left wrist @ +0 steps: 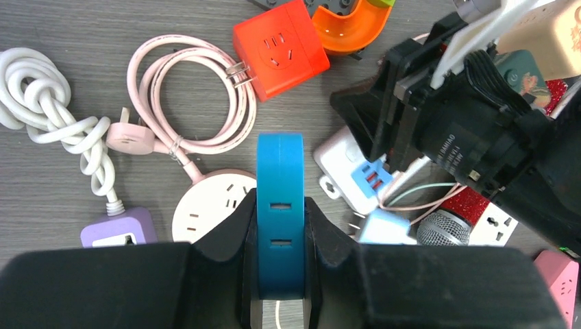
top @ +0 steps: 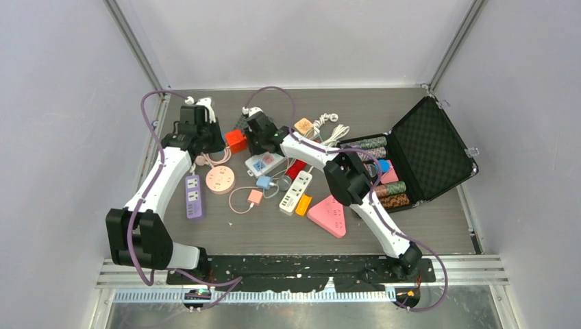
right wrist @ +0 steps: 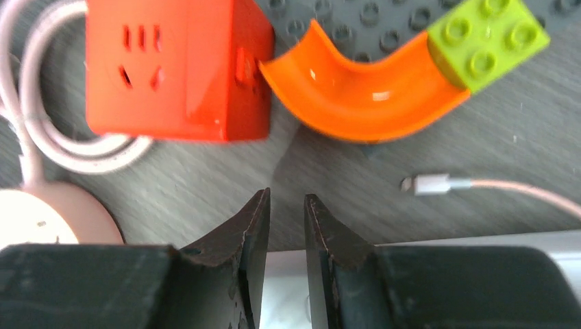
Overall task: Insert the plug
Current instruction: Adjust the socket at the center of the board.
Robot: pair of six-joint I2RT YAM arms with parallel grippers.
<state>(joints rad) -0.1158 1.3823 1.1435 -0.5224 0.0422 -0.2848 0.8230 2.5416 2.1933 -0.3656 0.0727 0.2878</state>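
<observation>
The blue slotted piece (left wrist: 279, 178), judged to be the plug, is clamped between the fingers of the left gripper (left wrist: 280, 226) and projects past their tips. The round pink socket (left wrist: 212, 202) lies just beyond and below it, offset to the side. If the piece is lowered unaligned, it may jam against the socket face or twist in the grip. The right gripper (right wrist: 286, 212), narrowed with nothing seen between its jaws, is close by, so a collision is to be guarded against. The orange cube socket (left wrist: 277, 48) lies farther off.
</observation>
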